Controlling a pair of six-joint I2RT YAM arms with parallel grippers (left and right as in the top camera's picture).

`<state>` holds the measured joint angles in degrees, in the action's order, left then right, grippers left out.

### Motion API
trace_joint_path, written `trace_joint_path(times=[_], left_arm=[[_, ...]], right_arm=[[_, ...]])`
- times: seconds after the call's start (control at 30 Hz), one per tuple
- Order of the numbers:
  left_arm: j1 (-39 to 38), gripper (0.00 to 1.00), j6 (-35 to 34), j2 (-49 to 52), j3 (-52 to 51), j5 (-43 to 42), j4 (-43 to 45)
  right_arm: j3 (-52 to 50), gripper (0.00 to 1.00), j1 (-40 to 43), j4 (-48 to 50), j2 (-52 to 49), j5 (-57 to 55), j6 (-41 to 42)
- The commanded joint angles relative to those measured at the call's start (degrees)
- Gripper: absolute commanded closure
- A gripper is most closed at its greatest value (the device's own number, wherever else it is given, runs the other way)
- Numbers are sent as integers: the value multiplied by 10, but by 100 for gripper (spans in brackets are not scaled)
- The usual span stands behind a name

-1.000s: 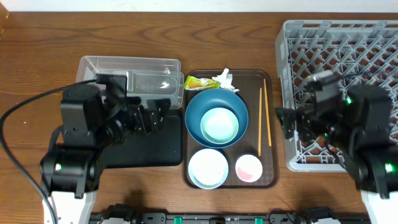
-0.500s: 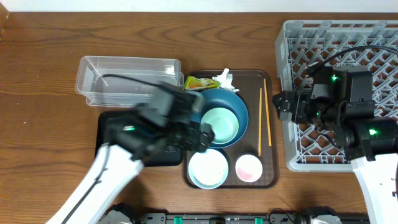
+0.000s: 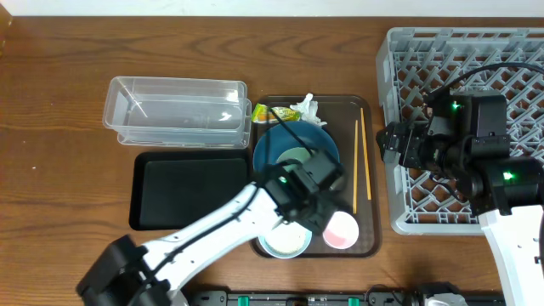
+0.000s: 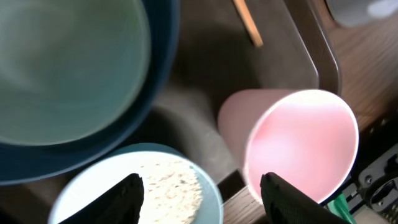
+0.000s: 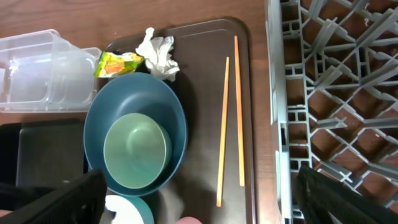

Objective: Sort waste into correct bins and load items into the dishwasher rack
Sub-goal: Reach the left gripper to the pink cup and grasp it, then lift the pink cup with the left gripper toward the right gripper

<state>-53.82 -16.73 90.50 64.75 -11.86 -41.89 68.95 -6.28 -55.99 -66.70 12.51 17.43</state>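
Observation:
My left gripper (image 3: 316, 208) is open and empty, low over the brown tray, its fingers straddling the gap between the white bowl with rice grains (image 4: 168, 186) and the pink cup (image 4: 298, 149). The pale-green bowl (image 3: 293, 157) sits inside the blue bowl (image 3: 272, 149). The chopsticks (image 3: 362, 161) lie along the tray's right side. The wrapper (image 3: 270, 112) and tissue (image 3: 304, 107) lie at its far edge. My right gripper (image 3: 395, 146) is wide open and empty, above the left edge of the grey rack (image 3: 476, 68).
The brown serving tray (image 3: 375, 195) sits between the bins and the rack. The clear tub (image 3: 174, 110) is at the far left, the black tray (image 3: 187, 191) in front of it. My left arm crosses the black tray's right corner.
My left arm has swung right from over the black tray to over the serving tray, ending above the white bowl and pink cup. My right gripper shifted slightly away, then held still.

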Motion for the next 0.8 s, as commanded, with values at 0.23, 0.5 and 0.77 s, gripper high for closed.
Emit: trace_joint_path(times=[0.23, 0.5, 0.77], left_arm=[[-55, 41, -5, 21, 2, 10, 35], [-57, 86, -5, 53, 3, 10, 38], [-23, 94, -17, -19, 64, 8, -26]], right_arm=[[11, 5, 3, -3, 0, -5, 8], [11, 7, 3, -17, 0, -5, 8], [11, 11, 3, -25, 0, -5, 8]])
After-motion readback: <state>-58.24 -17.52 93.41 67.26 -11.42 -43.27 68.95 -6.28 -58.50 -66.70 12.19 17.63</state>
